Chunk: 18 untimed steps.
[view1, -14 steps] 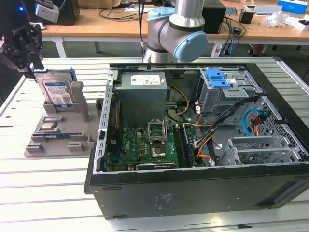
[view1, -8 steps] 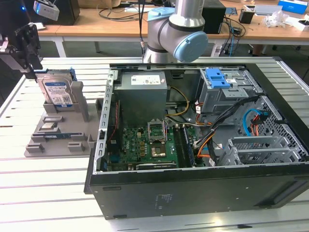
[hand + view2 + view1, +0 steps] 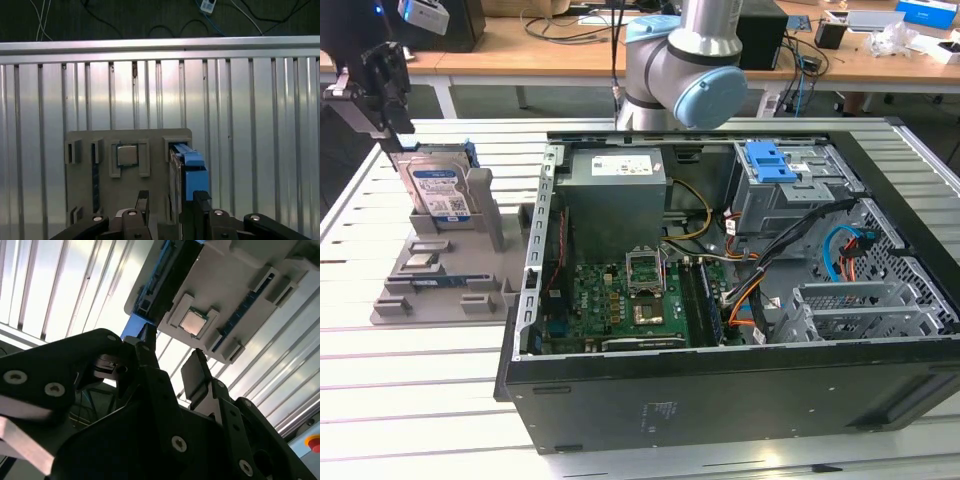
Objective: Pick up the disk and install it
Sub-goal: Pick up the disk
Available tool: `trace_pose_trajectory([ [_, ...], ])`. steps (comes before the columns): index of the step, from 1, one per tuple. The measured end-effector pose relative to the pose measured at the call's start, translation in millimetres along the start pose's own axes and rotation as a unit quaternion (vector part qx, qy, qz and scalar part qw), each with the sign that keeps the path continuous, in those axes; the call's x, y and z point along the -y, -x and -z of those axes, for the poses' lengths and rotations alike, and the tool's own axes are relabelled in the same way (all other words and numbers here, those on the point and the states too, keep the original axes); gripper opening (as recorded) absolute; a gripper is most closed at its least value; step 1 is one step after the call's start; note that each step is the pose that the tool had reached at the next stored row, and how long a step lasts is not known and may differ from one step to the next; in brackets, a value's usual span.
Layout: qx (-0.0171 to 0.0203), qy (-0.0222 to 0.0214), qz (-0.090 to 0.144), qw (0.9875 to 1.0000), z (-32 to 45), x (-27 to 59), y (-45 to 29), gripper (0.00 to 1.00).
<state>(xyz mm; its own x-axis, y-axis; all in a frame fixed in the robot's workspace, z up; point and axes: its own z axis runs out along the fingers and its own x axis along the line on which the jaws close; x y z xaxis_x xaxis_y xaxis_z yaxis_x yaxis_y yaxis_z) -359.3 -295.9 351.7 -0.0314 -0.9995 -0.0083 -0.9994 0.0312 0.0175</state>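
Hovering empty, claw [image 3: 398, 118] spread apart, at eleven o'clock of the upright disk [image 3: 438, 190].
One finger [image 3: 200, 202] lines up over its blue edge; it may jam instead of straddling.

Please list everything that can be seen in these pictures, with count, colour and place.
disk: one, silver with blue frame, standing upright in the holder.
holder: one, grey, at the exterior view's left.
processor chip: one, silver, in the holder.
computer case: one, black, open, beside the holder.
power supply: one, grey, inside the case.
bracket: one, blue, atop the drive cage.
arm: one, grey and blue, behind the case.
claw: one, black, open, above the disk.
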Motion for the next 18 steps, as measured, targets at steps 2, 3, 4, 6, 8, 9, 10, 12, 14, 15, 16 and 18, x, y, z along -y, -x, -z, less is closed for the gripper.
trace_pose_trajectory([
  [2,0.0000,-0.0001,0.000,1.0000,-0.7,-0.2,8.7,0.48],
  [3,0.0000,-0.0001,0.000,1.0000,-1.2,-0.4,13.2,0.48],
  [4,0.0000,0.0000,0.000,1.0000,-2.1,-0.6,19.8,0.48],
  [6,0.0001,-0.0001,0.000,1.0000,-4.8,-0.7,24.6,0.48],
  [8,-0.0011,-0.0002,0.000,1.0000,-8.7,-0.8,24.4,0.48],
  [9,-0.0022,-0.0001,0.000,1.0000,-9.2,-1.0,24.0,0.48],
  [10,-0.0041,-0.0002,0.000,1.0000,-9.5,-1.3,23.0,0.48],
  [12,-0.0070,-0.0003,0.000,1.0000,-10.5,-1.7,20.2,0.48],
  [14,-0.0073,-0.0003,0.000,1.0000,-14.7,-1.6,17.9,0.48],
  [15,-0.0073,-0.0003,0.000,1.0000,-16.5,-1.6,17.9,0.48],
  [16,-0.0073,-0.0003,0.000,1.0000,-19.0,-1.6,17.9,0.48],
  [18,-0.0073,-0.0002,0.001,1.0000,-24.9,-1.4,17.8,0.48],
])
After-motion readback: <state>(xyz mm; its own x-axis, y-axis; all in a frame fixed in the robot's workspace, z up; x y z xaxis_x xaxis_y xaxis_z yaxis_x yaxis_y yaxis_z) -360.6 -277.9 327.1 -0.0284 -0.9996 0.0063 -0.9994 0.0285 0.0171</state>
